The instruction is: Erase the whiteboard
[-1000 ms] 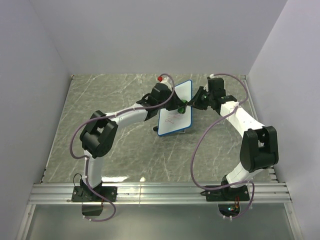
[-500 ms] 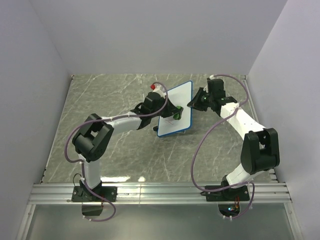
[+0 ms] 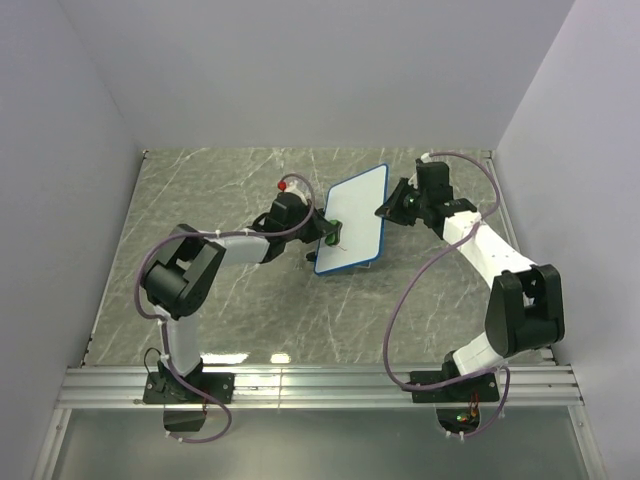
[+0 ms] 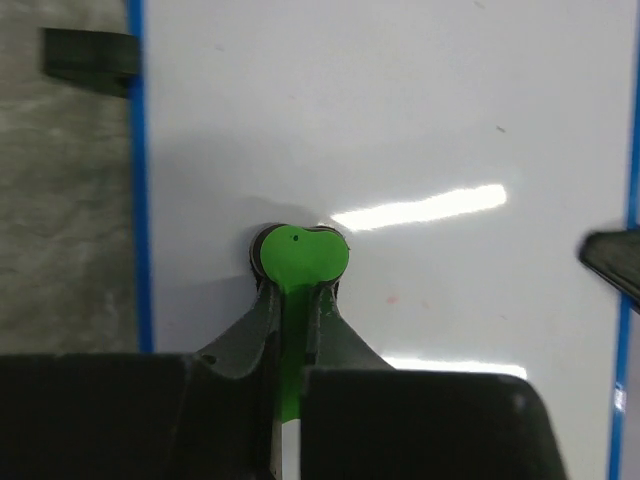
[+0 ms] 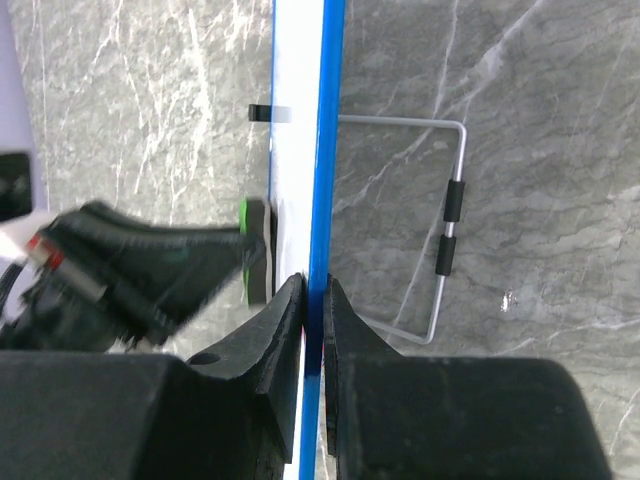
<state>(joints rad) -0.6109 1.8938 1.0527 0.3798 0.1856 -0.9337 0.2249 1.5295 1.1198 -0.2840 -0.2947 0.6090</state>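
1. Risk: the left gripper [image 4: 297, 290], clamped on a small green eraser [image 4: 300, 255], presses the face of the blue-framed white rectangular whiteboard [image 3: 352, 218]. Excess push could twist it out of the right pinch or tip its bent wire stand [image 5: 450, 230].
2. Risk: a faint red speck [image 4: 390, 298] beside the eraser could get skipped.
3. Pose: left arm reaches forward, wrist facing the board. The right gripper [image 5: 313, 295] pinches its right-hand blue rim.
4. Board stands tilted mid-table on the grey marbled table [image 3: 220, 190], between both grippers.

Grey marbled table [image 3: 220, 190] — one board standing on it.
The whiteboard [image 3: 358, 210] stands tilted on the stone; just behind the whiteboard, its wire stand [image 5: 455, 200] rests on the same surface.
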